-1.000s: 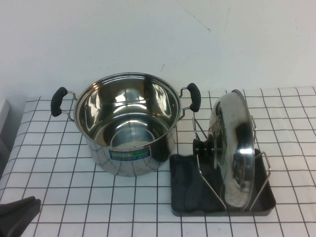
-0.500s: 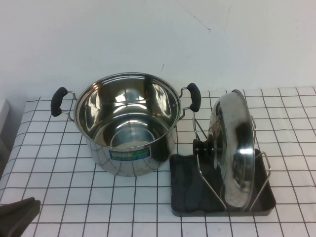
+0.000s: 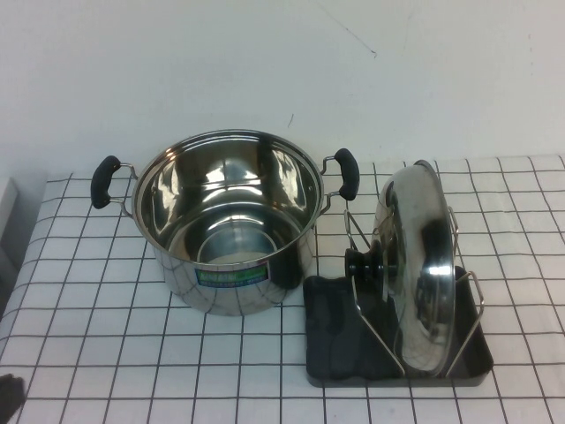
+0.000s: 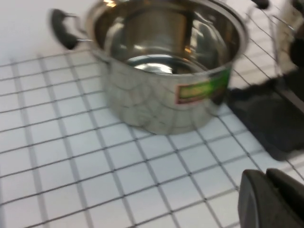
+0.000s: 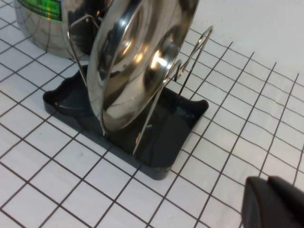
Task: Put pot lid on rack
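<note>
We find the pot lid (image 3: 422, 265) standing on edge between the rack's (image 3: 465, 291) wire prongs over its dark tray, near the table's front right corner, black knob (image 3: 362, 262) facing the steel pot (image 3: 228, 221) just beside it. We judge the lid stiff, fairly light and slippery on its polished dome; the knob is the sure place to grip, the rim the second choice. The left gripper (image 3: 7, 396) sits at the front left corner and the right gripper (image 5: 273, 202) off the rack's side; both are shut and empty.
</note>
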`<state>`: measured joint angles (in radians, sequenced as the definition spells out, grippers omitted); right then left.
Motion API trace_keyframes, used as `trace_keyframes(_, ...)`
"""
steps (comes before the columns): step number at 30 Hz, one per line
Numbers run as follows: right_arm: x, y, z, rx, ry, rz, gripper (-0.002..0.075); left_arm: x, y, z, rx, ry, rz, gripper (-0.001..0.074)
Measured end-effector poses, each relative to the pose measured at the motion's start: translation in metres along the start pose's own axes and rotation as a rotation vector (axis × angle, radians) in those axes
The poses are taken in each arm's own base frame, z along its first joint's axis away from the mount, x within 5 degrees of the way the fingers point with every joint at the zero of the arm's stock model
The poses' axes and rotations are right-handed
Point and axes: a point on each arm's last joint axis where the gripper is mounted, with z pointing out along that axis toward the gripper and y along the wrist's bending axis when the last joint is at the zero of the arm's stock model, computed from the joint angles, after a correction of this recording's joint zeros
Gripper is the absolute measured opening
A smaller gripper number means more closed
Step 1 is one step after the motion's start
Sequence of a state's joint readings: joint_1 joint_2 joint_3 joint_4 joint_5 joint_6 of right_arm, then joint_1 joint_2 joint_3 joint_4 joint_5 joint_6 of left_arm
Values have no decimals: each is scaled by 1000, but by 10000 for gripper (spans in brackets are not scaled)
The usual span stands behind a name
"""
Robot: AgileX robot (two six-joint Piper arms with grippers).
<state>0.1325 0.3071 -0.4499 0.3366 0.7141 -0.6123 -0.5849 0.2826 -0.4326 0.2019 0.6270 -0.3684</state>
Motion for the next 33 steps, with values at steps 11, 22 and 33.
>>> trace_keyframes(11, 0, 0, 0, -3, -2, 5, 1, 34, 12, -12, -244, -237, -35, -2)
trace_keyframes(22, 0, 0, 0, -3, -2, 5, 1, 102, 30, 31, -333, -160, -135, -2)
trace_keyframes(33, 0, 0, 0, -3, -2, 6, 1, 102, 29, 32, -325, -162, -151, -2)
